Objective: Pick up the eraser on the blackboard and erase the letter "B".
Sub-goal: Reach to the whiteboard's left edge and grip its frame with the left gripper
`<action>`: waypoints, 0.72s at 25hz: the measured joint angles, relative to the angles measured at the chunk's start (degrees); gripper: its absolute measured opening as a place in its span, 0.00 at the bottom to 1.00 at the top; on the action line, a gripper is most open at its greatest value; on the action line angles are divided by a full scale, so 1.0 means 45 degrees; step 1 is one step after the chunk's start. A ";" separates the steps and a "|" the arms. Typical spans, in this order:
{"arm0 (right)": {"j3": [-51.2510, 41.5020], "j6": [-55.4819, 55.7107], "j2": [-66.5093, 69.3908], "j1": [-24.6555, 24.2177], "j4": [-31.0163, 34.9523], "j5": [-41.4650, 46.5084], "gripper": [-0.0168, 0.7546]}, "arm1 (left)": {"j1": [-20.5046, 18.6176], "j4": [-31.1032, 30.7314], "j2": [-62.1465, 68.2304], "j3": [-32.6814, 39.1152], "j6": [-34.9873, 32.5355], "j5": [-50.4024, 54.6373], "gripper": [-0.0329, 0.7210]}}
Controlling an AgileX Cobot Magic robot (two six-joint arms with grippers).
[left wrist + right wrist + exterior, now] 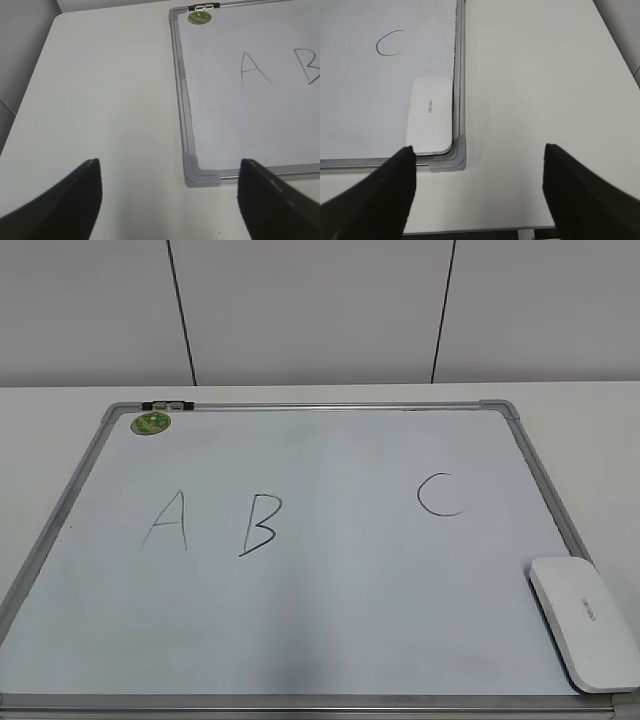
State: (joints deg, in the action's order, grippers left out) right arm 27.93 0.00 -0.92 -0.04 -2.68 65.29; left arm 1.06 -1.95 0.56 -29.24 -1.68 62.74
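The white eraser (585,620) lies flat in the near right corner of the blackboard (330,610); it also shows in the right wrist view (430,115). The letter "B" (260,524) is written left of the board's middle, between "A" (167,521) and "C" (439,494); part of the "B" shows at the right edge of the left wrist view (309,65). My left gripper (170,172) is open and empty above the table beside the board's near left corner. My right gripper (477,165) is open and empty above the table beside the near right corner. Neither gripper shows in the exterior view.
A round green sticker (152,422) and a small black clip (168,403) sit at the board's far left corner. White table (110,100) extends left and right of the board (535,90). The table's near edge (485,231) lies just below the right gripper. A wall stands behind.
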 joint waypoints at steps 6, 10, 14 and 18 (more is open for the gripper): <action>0.0000 0.0000 0.0000 0.0000 0.0000 0.0000 0.78 | 0.0000 0.0000 0.0000 0.0000 0.0000 0.0000 0.87; 0.0000 0.0000 0.0000 0.0000 0.0000 0.0000 0.78 | 0.0000 0.0000 0.0000 0.0000 0.0000 0.0000 0.87; 0.0000 0.0000 0.0000 0.0000 0.0000 0.0000 0.78 | 0.0000 0.0000 0.0000 0.0000 0.0000 0.0000 0.85; 0.0000 0.0000 0.0000 0.0000 0.0000 0.0000 0.78 | 0.0000 0.0000 0.0000 0.0000 0.0000 0.0000 0.83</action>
State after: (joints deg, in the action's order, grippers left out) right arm 27.93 0.00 -0.92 -0.04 -2.68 65.29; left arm 1.06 -1.95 0.56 -29.24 -1.68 62.74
